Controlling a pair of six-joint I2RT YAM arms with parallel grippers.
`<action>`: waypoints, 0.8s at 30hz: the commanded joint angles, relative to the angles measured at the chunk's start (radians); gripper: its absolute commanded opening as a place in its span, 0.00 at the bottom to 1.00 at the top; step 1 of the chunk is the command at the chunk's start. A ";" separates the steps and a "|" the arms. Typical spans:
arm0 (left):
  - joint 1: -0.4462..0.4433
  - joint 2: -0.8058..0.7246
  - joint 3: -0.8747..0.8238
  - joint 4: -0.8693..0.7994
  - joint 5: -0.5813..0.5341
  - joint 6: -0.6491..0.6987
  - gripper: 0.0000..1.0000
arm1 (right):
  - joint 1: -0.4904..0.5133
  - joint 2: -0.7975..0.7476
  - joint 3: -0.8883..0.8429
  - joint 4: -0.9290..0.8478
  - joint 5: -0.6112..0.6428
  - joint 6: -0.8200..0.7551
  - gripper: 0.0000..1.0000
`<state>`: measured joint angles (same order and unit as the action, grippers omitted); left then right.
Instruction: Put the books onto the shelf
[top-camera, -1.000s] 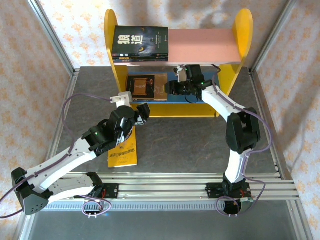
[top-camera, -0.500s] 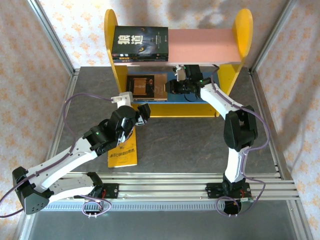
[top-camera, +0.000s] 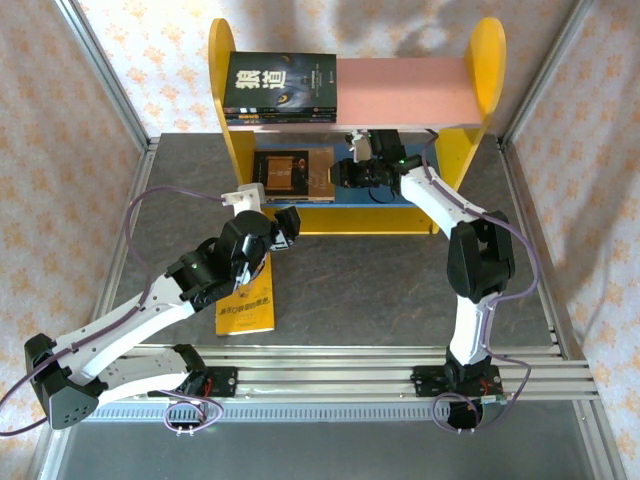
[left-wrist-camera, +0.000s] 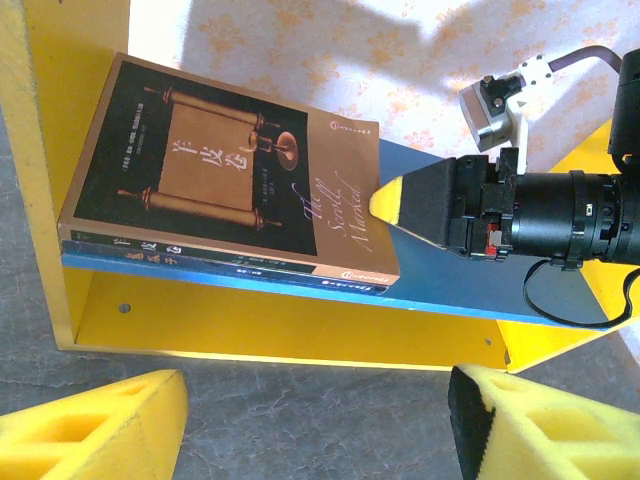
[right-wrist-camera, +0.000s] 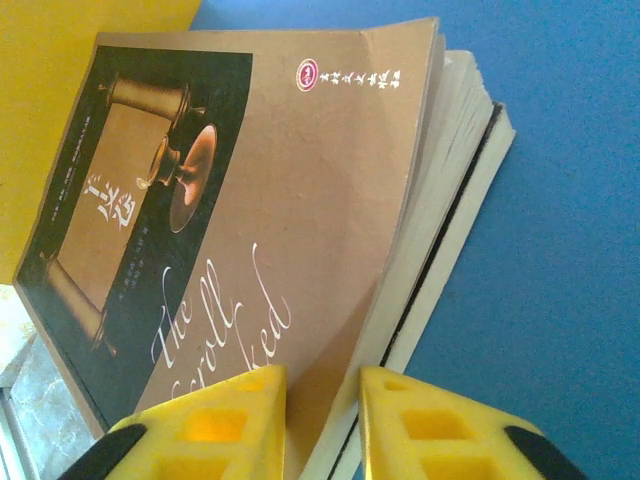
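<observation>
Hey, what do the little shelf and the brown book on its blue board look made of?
Shelf: probably painted wood or board, matte, flat yellow, pink and blue panels. Brown book: paperback, thin card cover with smooth printed finish, cream paper page edges showing.

Book stack (top-camera: 293, 174) on shelf (top-camera: 488, 60) lower board (right-wrist-camera: 560, 250), left end.

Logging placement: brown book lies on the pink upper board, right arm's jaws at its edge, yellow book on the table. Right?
No: the brown book lies on the blue lower board, not the pink one, as the left wrist view shows. The rest holds.
</observation>
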<state>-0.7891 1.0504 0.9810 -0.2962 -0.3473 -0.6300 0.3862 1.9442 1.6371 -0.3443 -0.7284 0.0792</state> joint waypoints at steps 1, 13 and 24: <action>0.008 -0.002 0.010 -0.001 -0.003 0.003 0.69 | 0.016 0.013 0.028 0.010 0.013 -0.003 0.31; 0.013 -0.015 0.008 -0.013 -0.009 0.010 0.69 | 0.017 -0.027 0.015 0.022 0.071 0.019 0.57; 0.021 -0.020 -0.008 0.000 0.001 0.006 0.70 | 0.017 -0.092 -0.054 0.039 0.031 0.045 0.60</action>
<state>-0.7765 1.0489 0.9806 -0.2962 -0.3470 -0.6281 0.3969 1.9057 1.5902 -0.3294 -0.6807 0.1123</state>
